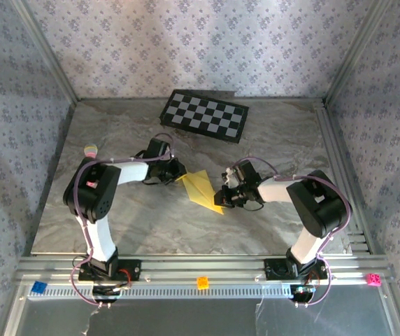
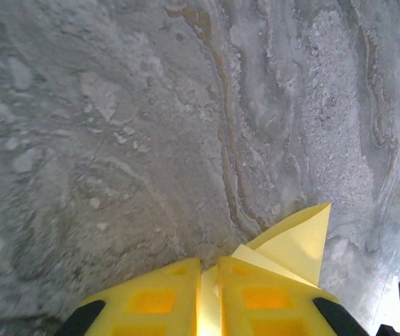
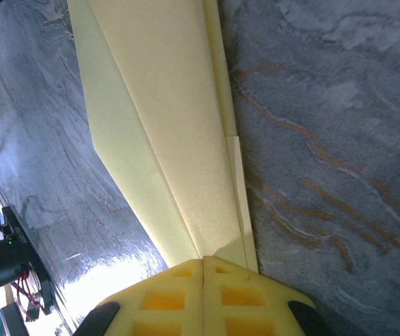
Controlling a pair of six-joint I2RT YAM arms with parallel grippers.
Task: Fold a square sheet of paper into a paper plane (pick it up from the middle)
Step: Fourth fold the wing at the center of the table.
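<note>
The square sheet of paper (image 1: pixel 201 187) is yellow and folded into a narrow pointed shape with long creases. It hangs between the two grippers over the middle of the table. My left gripper (image 1: pixel 178 176) is shut on its left end. In the left wrist view the paper (image 2: pixel 298 241) runs into the thin slit between the yellow fingers (image 2: pixel 165 294) of the left gripper (image 2: pixel 209 269). My right gripper (image 1: pixel 224 198) is shut on the lower right tip. In the right wrist view the paper (image 3: pixel 165 126) stretches away from the right gripper (image 3: pixel 204 262), whose jaws are pressed together.
A black-and-white checkerboard (image 1: pixel 205 115) lies at the back of the marble table (image 1: pixel 277 140). A pink-handled tool with a pale round end lies at the left. Blue (image 1: pixel 39 287), orange (image 1: pixel 202 282) and pink (image 1: pixel 373 279) blocks rest on the near rail. Patterned walls enclose the table.
</note>
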